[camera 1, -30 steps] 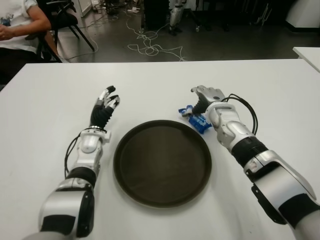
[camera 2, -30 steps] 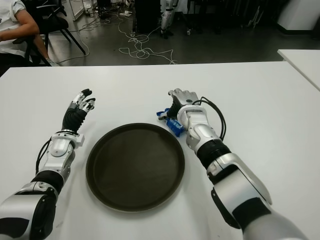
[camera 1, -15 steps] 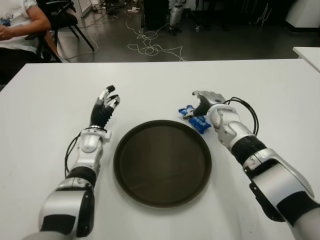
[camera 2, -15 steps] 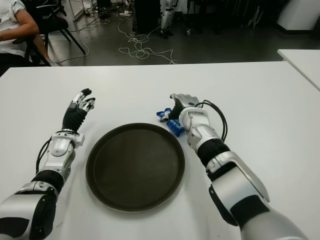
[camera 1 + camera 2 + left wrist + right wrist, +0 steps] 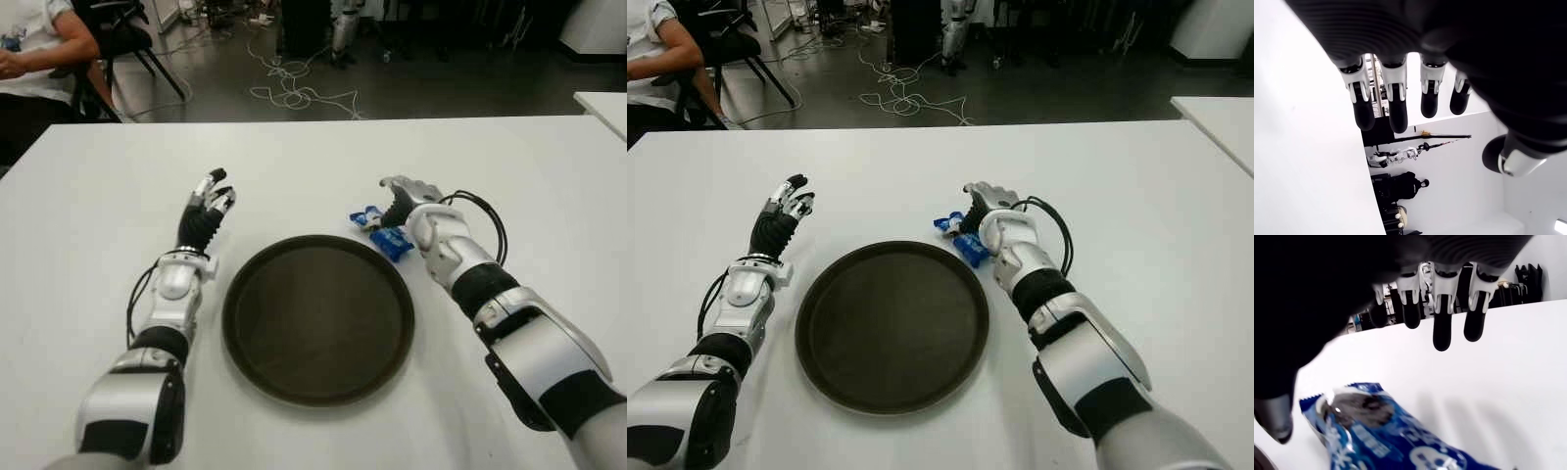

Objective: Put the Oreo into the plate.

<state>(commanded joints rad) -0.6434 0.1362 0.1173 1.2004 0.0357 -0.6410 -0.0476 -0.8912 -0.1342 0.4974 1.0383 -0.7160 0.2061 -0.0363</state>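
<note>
The Oreo (image 5: 383,233) lies on the table (image 5: 294,157) just beyond the plate (image 5: 317,318), at its far right rim; the right hand (image 5: 409,199) hovers over it, fingers released, nothing grasped; the left hand (image 5: 204,213), relaxed, shows left of the plate; the reach is in hand; next, closing the fingers round the packet.

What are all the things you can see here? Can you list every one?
Oreo packet: one, blue, on the table beside the plate's far right edge.
Plate: one, dark brown, round, middle of the table, nothing in it.
Tables: two, white, the second at the far right edge.
Cables: tangled, white, on the floor beyond.
Person: one, seated far left.
Left hand: open, left of the plate.
Right hand: open, over the Oreo packet, not gripping it.
</note>
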